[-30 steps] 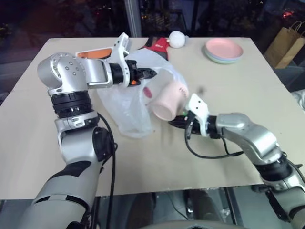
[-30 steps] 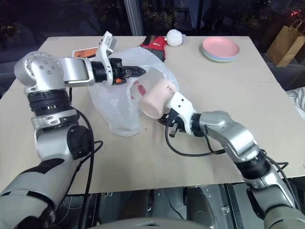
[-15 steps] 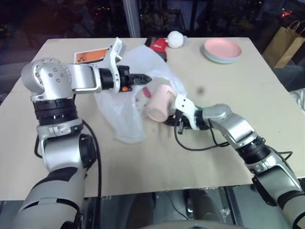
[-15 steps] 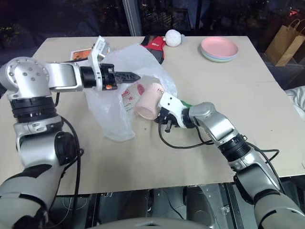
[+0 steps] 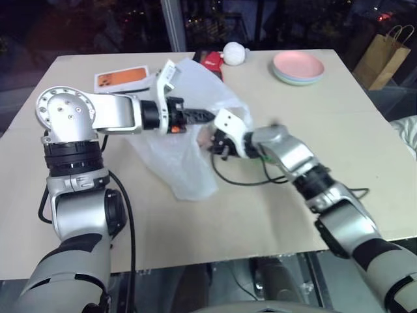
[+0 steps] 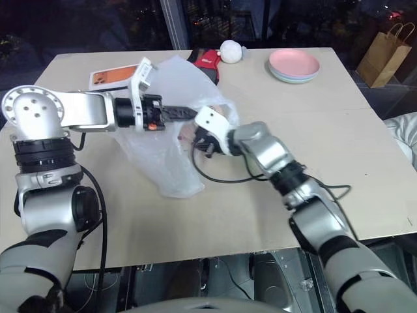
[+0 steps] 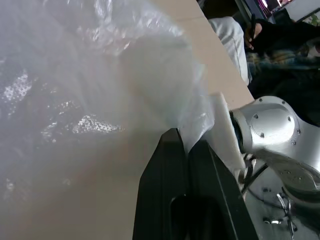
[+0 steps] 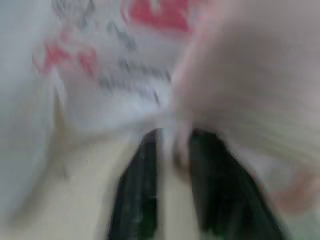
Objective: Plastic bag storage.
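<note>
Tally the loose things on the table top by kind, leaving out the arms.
Plastic bag: 1
Pink cup, at the bag's mouth: 1
Stack of plates, pink on top: 1
Orange card: 1
Red item with white ball: 1
Total: 5

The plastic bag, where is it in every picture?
Left eye view: plastic bag left of middle, on the table.
Right eye view: left of middle.
Left wrist view: upper left, pinched by left gripper.
Right wrist view: blurry, upper left.
Shared landmark: the left gripper's black fingers.
</note>
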You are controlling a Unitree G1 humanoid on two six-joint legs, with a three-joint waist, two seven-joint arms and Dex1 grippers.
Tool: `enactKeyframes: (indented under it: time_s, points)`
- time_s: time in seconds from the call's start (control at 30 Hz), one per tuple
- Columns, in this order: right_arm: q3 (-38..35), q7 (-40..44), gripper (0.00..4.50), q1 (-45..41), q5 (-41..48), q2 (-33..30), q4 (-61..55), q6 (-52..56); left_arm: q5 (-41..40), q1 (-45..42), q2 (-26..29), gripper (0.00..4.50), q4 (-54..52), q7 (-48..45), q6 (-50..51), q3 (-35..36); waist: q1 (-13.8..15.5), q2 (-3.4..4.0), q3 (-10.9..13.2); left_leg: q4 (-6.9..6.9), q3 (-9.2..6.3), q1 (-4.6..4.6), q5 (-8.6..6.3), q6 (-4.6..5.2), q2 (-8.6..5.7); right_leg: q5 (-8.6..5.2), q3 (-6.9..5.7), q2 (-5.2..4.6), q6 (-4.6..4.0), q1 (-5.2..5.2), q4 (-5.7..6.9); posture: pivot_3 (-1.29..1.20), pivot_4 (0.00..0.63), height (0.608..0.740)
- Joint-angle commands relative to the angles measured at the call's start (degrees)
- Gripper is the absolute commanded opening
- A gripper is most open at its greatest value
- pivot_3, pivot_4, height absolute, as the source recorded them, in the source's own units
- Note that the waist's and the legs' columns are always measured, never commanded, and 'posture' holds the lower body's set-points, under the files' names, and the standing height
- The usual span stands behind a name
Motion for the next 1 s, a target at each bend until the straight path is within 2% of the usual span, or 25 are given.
enactKeyframes:
  time_s: [0.03,0.23,0.4,0.43,0.47,0.5,0.57,0.63,0.83,1.0]
  points:
    - [-0.6,-1.8,2.85,-2.6,-3.1,2.1,0.7,-7.3,-2.6,-1.4,-1.9,0.00,1.4,3.5,0.4,3.5,0.4,0.00,0.0,0.00,-0.01,-0.07,0.01,-0.02,0.00,0.00,-0.01,-0.02,0.00,-0.02,-0.06,0.00,0.150,0.740]
    - [-3.6,-0.7,2.85,5.1,-3.0,-3.2,-11.7,-5.0,-0.9,-1.2,-4.0,0.00,2.7,7.8,0.4,7.8,1.8,-0.02,0.0,0.00,0.02,-0.23,0.01,-0.05,-0.17,0.00,-0.08,-0.25,0.01,-0.05,-0.17,0.00,0.150,0.740]
    - [-9.7,-0.6,2.85,13.4,1.7,-8.6,-29.9,4.6,1.8,-2.0,-6.0,0.00,3.5,9.5,-0.2,11.5,1.6,-0.01,0.0,-0.01,-0.01,-0.20,0.02,-0.06,-0.16,0.00,-0.10,-0.23,0.01,-0.06,-0.08,0.00,0.150,0.740]
    - [-10.4,-0.5,3.38,14.7,2.5,-9.6,-33.2,6.6,2.5,-2.0,-6.2,0.00,3.3,9.4,-0.4,11.6,1.6,-0.01,0.0,0.00,-0.01,-0.18,0.02,-0.06,-0.16,0.00,-0.10,-0.21,0.01,-0.06,-0.06,0.00,0.150,0.740]
    - [-10.6,-0.5,3.66,16.3,2.3,-11.3,-36.9,7.9,3.1,-2.1,-6.4,0.00,3.4,9.4,-0.8,11.9,1.4,-0.01,0.0,-0.01,-0.02,-0.18,0.02,-0.07,-0.15,0.00,-0.10,-0.20,0.01,-0.06,-0.06,0.00,0.150,0.740]
    - [-10.9,-1.5,4.23,17.9,1.4,-12.8,-40.3,8.3,3.8,-2.3,-6.6,0.00,3.7,9.3,-1.4,11.9,1.3,-0.01,0.0,-0.01,0.00,-0.15,0.02,-0.07,-0.15,0.00,-0.07,-0.18,0.01,-0.06,-0.05,0.00,0.150,0.740]
    - [-12.8,-2.9,4.46,20.8,1.7,-15.3,-47.3,11.2,5.4,-2.6,-6.8,0.00,4.1,8.9,-2.8,11.9,1.3,-0.01,0.0,-0.03,0.02,-0.10,0.02,-0.06,-0.15,0.00,-0.05,-0.17,0.02,-0.06,-0.03,0.00,0.150,0.740]
    - [-13.8,-3.1,4.46,22.8,1.1,-18.8,-51.7,12.9,7.0,-2.8,-6.9,0.00,3.9,8.2,-4.8,11.2,1.4,-0.01,0.0,-0.03,0.01,-0.11,0.02,-0.06,-0.15,-0.01,-0.06,-0.16,0.02,-0.06,-0.04,0.00,0.150,0.740]
    - [-14.5,-3.2,4.46,25.7,-2.1,-28.1,-47.4,12.5,10.2,-2.7,-7.2,0.00,1.4,4.7,-8.4,8.2,1.5,-0.04,0.0,0.01,0.08,-0.10,0.02,-0.06,-0.16,0.00,0.00,-0.16,0.03,-0.04,-0.05,0.00,0.150,0.740]
    - [-12.4,0.3,4.46,25.4,-1.1,-28.3,-32.8,10.2,12.1,-2.2,-6.4,0.00,-2.4,0.4,-10.4,5.1,1.3,-0.04,0.0,0.00,0.11,-0.10,0.02,-0.06,-0.15,0.00,0.04,-0.16,0.03,-0.04,-0.08,0.00,0.150,0.740]
